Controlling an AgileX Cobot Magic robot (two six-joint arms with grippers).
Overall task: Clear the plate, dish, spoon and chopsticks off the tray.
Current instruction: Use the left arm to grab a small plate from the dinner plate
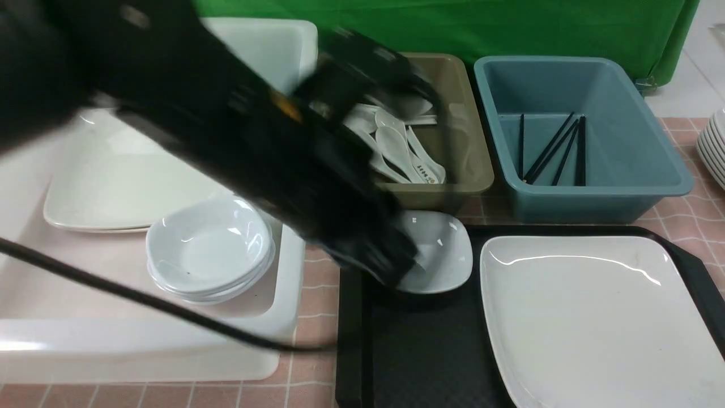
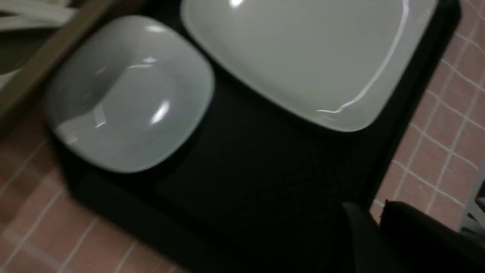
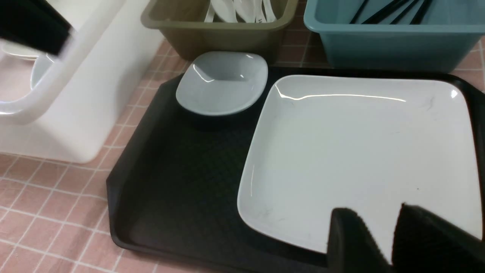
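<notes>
Blurred and close to the lens, my left arm (image 1: 226, 130) lies across the front view, its end over the far left corner of the tray (image 1: 419, 351), at the near rim of the dish (image 1: 439, 252). The left gripper (image 2: 380, 212) appears drawn together on nothing, though the wrist picture is too smeared for me to be sure. My right gripper (image 3: 379, 214) hangs with its jaws parted and empty over the near edge of the plate (image 1: 595, 317), which fills the right half of the tray, just beside the dish. No spoon or chopsticks lie on the tray; white spoons sit in the olive tub (image 1: 470, 170), black sticks in the blue tub (image 1: 595, 192).

The dish looks to be the step in hand. To do it well, I should spread the left jaws, set one finger inside the bowl and one outside its rim on the side away from the olive tub, and close firmly, as the glaze looks slippery. I should lift straight up before swinging toward the stacked dishes (image 1: 209, 243) in the white bin (image 1: 141, 345).
</notes>
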